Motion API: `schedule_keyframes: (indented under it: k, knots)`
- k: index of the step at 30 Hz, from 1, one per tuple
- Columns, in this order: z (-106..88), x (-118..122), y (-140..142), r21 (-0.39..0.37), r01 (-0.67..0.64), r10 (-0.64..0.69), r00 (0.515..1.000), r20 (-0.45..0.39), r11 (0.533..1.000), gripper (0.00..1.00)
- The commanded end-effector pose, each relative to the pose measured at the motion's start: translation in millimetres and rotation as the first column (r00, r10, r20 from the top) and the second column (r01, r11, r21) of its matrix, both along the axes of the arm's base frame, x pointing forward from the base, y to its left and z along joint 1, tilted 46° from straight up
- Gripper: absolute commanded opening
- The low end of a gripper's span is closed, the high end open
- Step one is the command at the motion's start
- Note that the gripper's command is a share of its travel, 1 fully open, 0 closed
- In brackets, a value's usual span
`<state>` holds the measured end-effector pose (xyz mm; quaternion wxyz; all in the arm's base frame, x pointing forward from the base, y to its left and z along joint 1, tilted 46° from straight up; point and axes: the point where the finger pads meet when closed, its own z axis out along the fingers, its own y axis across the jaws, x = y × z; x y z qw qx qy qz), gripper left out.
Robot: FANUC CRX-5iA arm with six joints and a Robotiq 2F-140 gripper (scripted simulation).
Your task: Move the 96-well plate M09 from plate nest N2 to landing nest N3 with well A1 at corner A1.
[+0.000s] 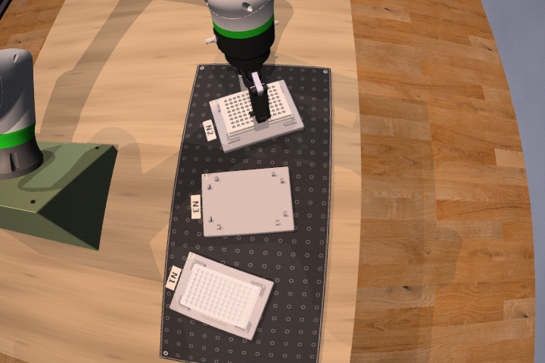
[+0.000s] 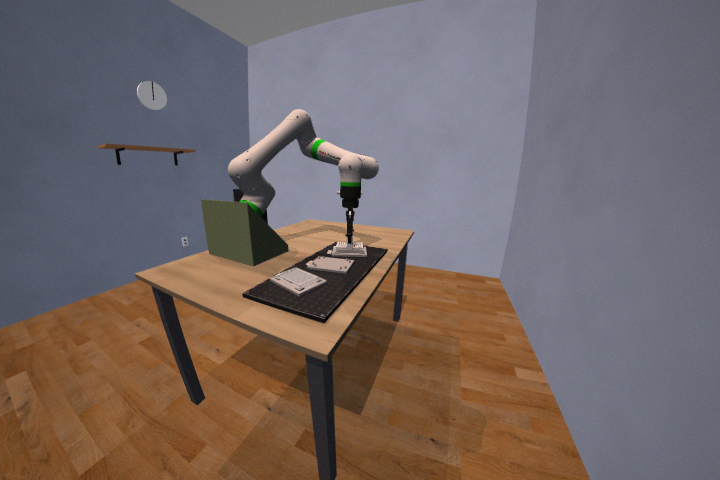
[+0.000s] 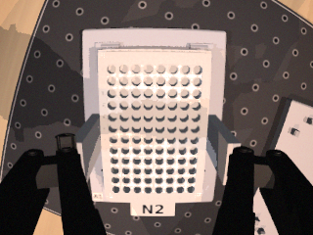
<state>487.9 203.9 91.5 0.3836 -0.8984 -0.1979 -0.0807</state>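
Note:
The 96-well plate M09 (image 1: 250, 109) is held just above the plate nest N2 at the far end of the black deck. It also shows in the wrist view (image 3: 155, 131), with the N2 label (image 3: 152, 210) just below it. My gripper (image 3: 154, 130) stands straight down over the plate, and its two pads press on the plate's long sides, so it is shut on M09. The landing nest N3 (image 1: 247, 201) lies bare in the middle of the deck, with small locators at its corners. The plate M06 (image 1: 219, 296) rests on nest N1 at the near end.
The black perforated deck (image 1: 251, 214) carries all three nests in a row. The arm's green base block (image 1: 45, 192) stands to the left of the deck. In the wrist view, a corner of N3 (image 3: 293, 137) shows at the right edge.

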Motion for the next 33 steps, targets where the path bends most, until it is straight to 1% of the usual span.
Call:
schedule_keyframes:
  k: [1, 13, 33]
  knots:
    - [4.0, 0, -4, 0.000, 0.000, 0.000, 1.000, 0.000, 1.000, 0.00]
    - [20.8, 0, -22, 0.000, 0.000, 0.000, 1.000, 0.000, 1.000, 0.00]
    - [23.2, 0, -24, 0.000, 0.000, 0.000, 1.000, 0.000, 1.000, 0.00]
